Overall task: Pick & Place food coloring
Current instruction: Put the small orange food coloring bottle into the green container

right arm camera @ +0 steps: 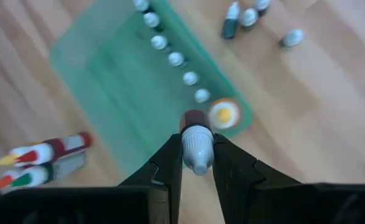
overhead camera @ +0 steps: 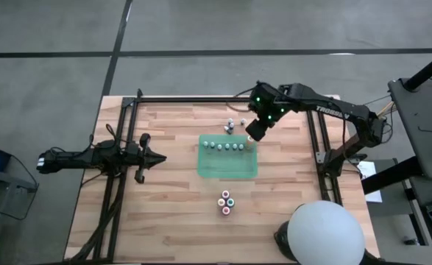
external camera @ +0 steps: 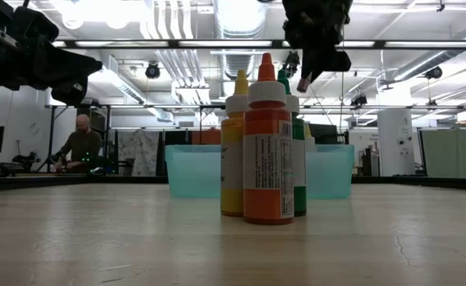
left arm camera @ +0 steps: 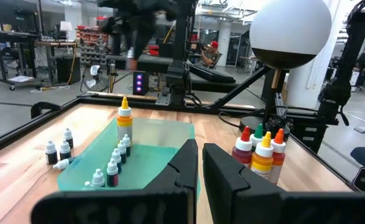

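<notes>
Your small bottle (right arm camera: pixel 197 147) sits upright, cap toward the camera, clamped between the right gripper (overhead camera: pixel 252 138) fingers, above the green mat's (overhead camera: pixel 227 168) upper-right corner beside the yellow-orange dropper (right arm camera: pixel 224 114). The left gripper (overhead camera: pixel 157 157) waits clenched at frame left.

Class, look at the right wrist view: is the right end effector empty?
No. The right end effector grips a small pale-capped bottle above the green mat.

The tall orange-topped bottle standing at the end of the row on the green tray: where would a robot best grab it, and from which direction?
Probably by its neck and cap, coming straight down from above. The tall bottle stands upright on the green tray, with the row of small bottles close beside it, so a side approach risks knocking them.
</notes>
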`<state>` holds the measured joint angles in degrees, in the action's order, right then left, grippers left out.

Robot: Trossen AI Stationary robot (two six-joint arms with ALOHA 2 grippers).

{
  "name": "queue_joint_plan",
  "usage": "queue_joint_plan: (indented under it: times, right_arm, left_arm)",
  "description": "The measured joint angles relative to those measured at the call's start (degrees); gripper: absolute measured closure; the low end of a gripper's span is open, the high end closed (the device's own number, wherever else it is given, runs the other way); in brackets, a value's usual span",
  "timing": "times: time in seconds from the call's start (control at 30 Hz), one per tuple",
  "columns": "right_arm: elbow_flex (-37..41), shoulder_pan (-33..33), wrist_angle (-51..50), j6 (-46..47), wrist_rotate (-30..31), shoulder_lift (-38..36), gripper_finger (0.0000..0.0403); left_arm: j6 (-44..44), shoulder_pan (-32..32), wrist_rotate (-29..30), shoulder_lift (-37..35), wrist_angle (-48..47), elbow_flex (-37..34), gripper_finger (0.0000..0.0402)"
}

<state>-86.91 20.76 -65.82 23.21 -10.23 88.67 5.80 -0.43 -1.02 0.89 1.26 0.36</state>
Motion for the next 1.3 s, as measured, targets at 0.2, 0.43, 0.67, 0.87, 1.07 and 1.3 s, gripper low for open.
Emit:
queue_joint_plan:
  times: [0.2,0.43,0.67,0.87,1.07,1.3]
  right_arm:
    - [0.00,-5.97,0.02,10.51,-0.38,-0.23,0.0337]
    - [-0.02,-10.83,0.00,20.02,-0.36,2.56,0.0337]
    - [0.04,-12.22,0.17,22.70,-0.25,7.06,0.0337]
    - [0.04,-12.25,0.13,23.35,1.65,9.92,0.0337]
    - [0.41,-12.31,-0.44,23.59,4.83,12.39,0.0337]
    - [1.52,-12.40,-0.09,23.38,8.15,14.34,0.0337]
  left_arm:
    - [0.01,0.00,0.00,0.02,0.00,-0.01,0.0401]
    - [0.00,0.04,0.00,0.02,0.00,-0.02,0.0401]
    - [0.02,0.04,-0.01,0.01,0.02,0.00,0.0401]
    - [0.01,0.04,-0.01,0.02,0.02,-0.01,0.0401]
    - [0.00,0.02,0.00,0.02,0.00,-0.02,0.0401]
    - [0.01,0.02,-0.02,0.01,0.02,-0.02,0.0401]
